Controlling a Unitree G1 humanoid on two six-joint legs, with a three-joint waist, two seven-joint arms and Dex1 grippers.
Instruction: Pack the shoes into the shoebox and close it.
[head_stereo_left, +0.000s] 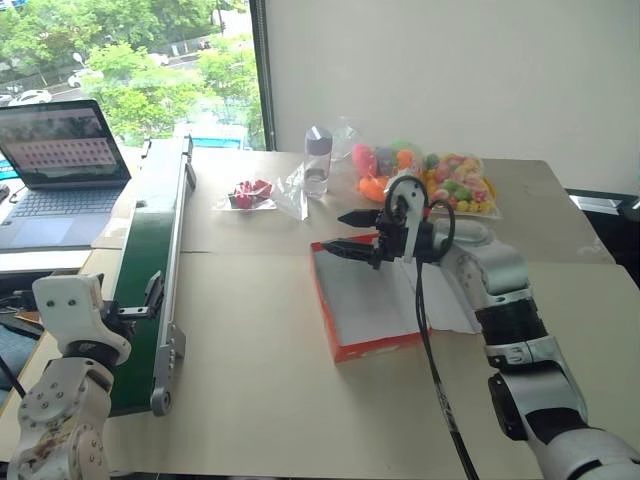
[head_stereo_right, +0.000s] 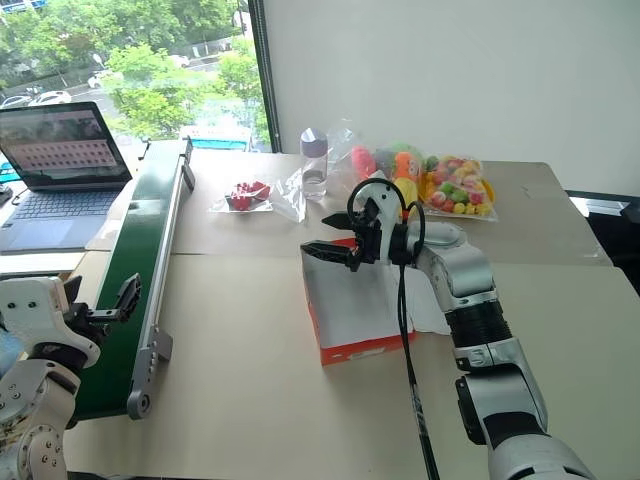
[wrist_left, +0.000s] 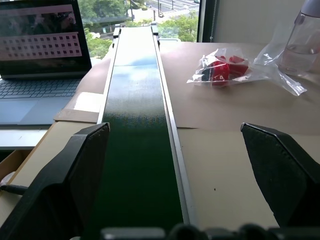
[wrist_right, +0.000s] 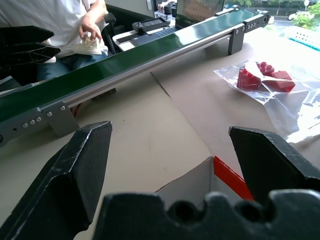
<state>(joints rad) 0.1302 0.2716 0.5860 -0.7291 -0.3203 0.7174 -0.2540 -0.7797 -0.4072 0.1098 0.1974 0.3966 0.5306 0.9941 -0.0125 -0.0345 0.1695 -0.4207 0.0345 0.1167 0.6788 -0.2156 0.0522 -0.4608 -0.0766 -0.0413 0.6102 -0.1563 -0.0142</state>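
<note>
The shoebox (head_stereo_left: 352, 345) is a flat red-orange box lying open in the middle of the table, its white inside empty. My right gripper (head_stereo_left: 333, 232) hangs open just above the box's far left corner, pointing left. In the right wrist view the box's red edge (wrist_right: 227, 176) sits between my fingers. Beyond the conveyor a seated person's hand holds a cream-white shoe (wrist_right: 91, 46). My left gripper (head_stereo_left: 150, 297) is open at the near left, level over the green belt's near end, with nothing between its fingers.
A long green conveyor (head_stereo_left: 150, 240) runs along the table's left side. A laptop (head_stereo_left: 60, 165) stands left of it. At the back lie a bag of red bricks (head_stereo_left: 252, 193), a clear bottle (head_stereo_left: 317, 160) and a bag of colourful toys (head_stereo_left: 455, 185).
</note>
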